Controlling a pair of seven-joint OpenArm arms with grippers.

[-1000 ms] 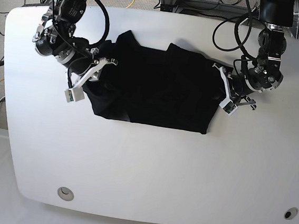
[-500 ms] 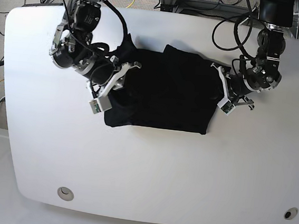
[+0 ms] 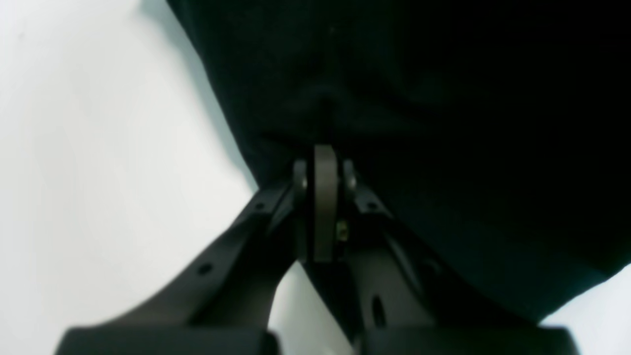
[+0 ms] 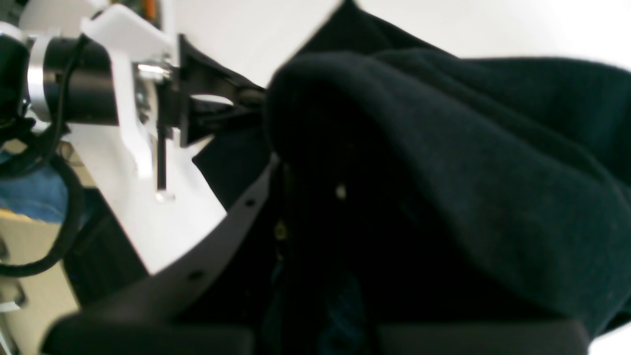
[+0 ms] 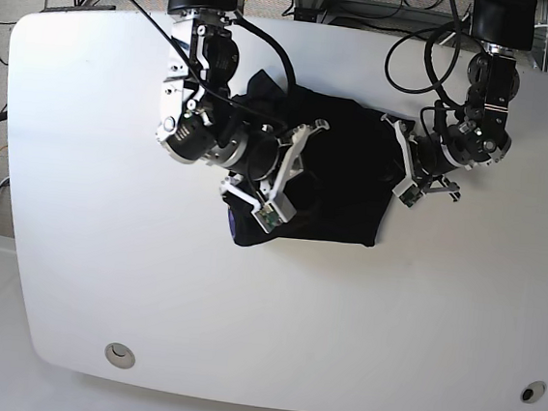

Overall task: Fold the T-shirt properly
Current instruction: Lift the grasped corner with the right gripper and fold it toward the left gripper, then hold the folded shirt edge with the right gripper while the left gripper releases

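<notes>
The T-shirt (image 5: 341, 168) lies bunched on the white table (image 5: 76, 245), draped over the right gripper (image 5: 293, 164), whose fingers clench a fold of black cloth carried above the rest. The left gripper (image 3: 323, 162) is pinched tight on the shirt's edge, cloth just ahead of its fingertips. If either grip slips, the fold could drop crooked; pulling too far could drag the whole shirt.
</notes>
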